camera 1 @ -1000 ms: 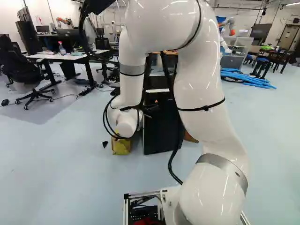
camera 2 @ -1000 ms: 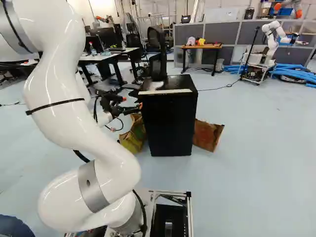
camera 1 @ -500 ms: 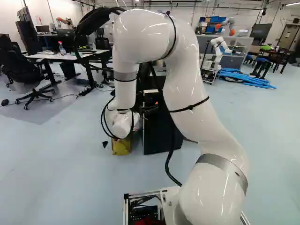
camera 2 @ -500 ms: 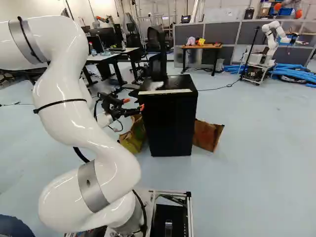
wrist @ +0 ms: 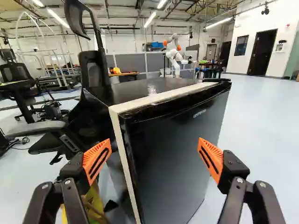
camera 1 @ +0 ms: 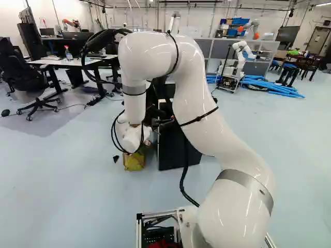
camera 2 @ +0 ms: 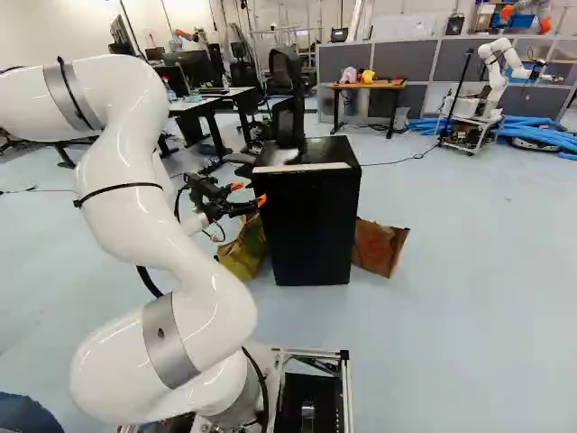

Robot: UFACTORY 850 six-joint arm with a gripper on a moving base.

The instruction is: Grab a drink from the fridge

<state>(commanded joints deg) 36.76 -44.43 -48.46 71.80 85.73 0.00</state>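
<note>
We find the orange-padded, black two-finger gripper open before the glossy black, boxy fridge, apparently placed to pull its shut, flat door, the drink being unseen and presumably inside.

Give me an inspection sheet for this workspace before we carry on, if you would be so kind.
Surface: pale blue floor under the fridge.
Job's things: fridge door looks shut; drink, nothing seen.
Clutter: brown paper bag and yellowish bag beside the fridge.
Gripper: open, nothing gripped.
Cables: black cable slack along the arm.
Surroundings: office chair close by the fridge; another robot farther off.
</note>
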